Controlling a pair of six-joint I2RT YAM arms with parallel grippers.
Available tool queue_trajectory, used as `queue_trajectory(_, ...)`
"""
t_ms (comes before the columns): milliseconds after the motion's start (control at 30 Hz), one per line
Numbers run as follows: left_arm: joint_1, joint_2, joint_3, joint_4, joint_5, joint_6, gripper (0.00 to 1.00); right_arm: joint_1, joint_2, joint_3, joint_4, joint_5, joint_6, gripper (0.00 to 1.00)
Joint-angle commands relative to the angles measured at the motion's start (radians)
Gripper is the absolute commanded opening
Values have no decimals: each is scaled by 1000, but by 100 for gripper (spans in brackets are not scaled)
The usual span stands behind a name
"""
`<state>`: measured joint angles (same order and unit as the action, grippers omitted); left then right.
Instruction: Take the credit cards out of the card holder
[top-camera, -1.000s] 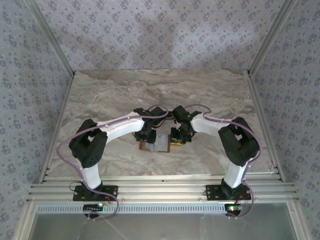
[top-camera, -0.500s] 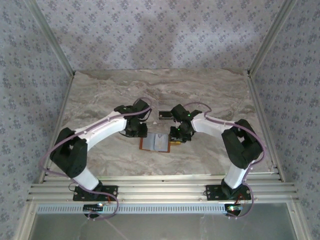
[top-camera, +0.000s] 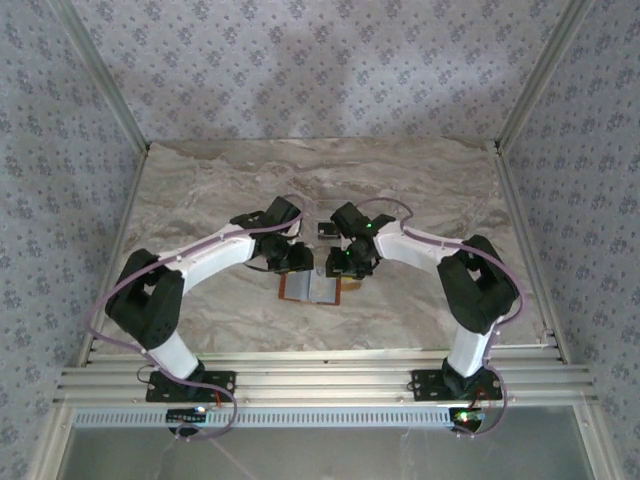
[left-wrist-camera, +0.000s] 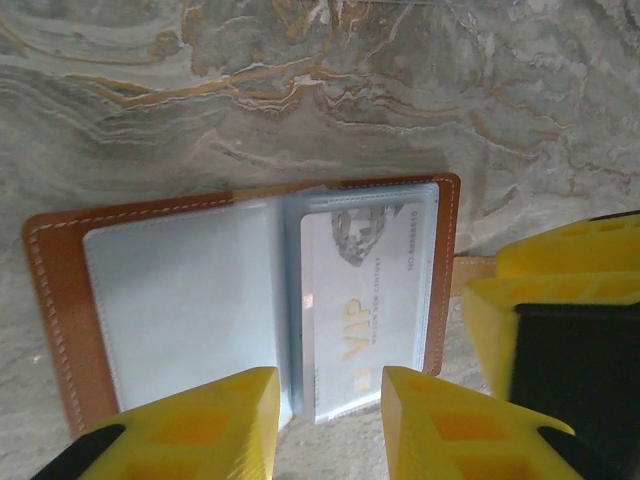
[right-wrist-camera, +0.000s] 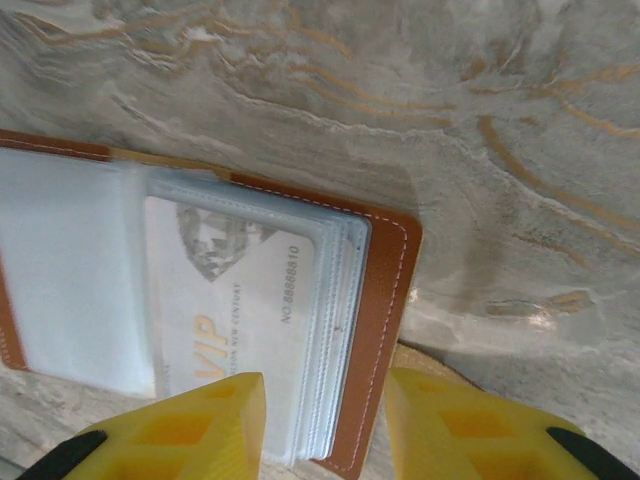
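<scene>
The orange-brown card holder (top-camera: 305, 291) lies open and flat on the marble table, its grey-blue sleeves facing up. A whitish card (left-wrist-camera: 365, 300) printed "VIP" sits inside the right-hand sleeve (right-wrist-camera: 230, 300). My left gripper (left-wrist-camera: 330, 425) is open just above the holder's far edge, straddling the fold and the card's corner. My right gripper (right-wrist-camera: 325, 430) is open over the holder's right leather edge (right-wrist-camera: 385, 320). In the top view the left gripper (top-camera: 300, 262) and right gripper (top-camera: 338, 264) hover side by side at the holder's far edge. A dark card (top-camera: 326, 229) lies on the table behind them.
The right gripper's yellow fingers (left-wrist-camera: 540, 260) stand close at the right of the left wrist view. The holder's strap tab (left-wrist-camera: 470, 270) pokes out past its right edge. Metal rails (top-camera: 320, 385) run along the table's near edge, and patterned walls enclose the other sides.
My left gripper pulled away to the back left, then came back over the holder. The dark card now lies bare behind the grippers. My right gripper shifted slightly left.
</scene>
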<state>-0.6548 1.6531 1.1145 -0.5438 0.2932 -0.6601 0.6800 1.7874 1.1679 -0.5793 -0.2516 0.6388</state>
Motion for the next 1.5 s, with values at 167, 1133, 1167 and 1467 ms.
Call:
queue_trajectory(167,14,42,-3,58,69,-19,31,10,73,16,1,-4,-1,38)
queue_trajectory(1133,38,166,-54,147,162,-33,16,6,90,-3,2,5,-2,29)
queue_trajectory(1167,38,170,-54,149,165,-33,16,6,90,-5,5,4,-2,29)
queue_trajectory(1467,38,183,-55,152,183,-25,16,7,89,-5,4,4,-1,29)
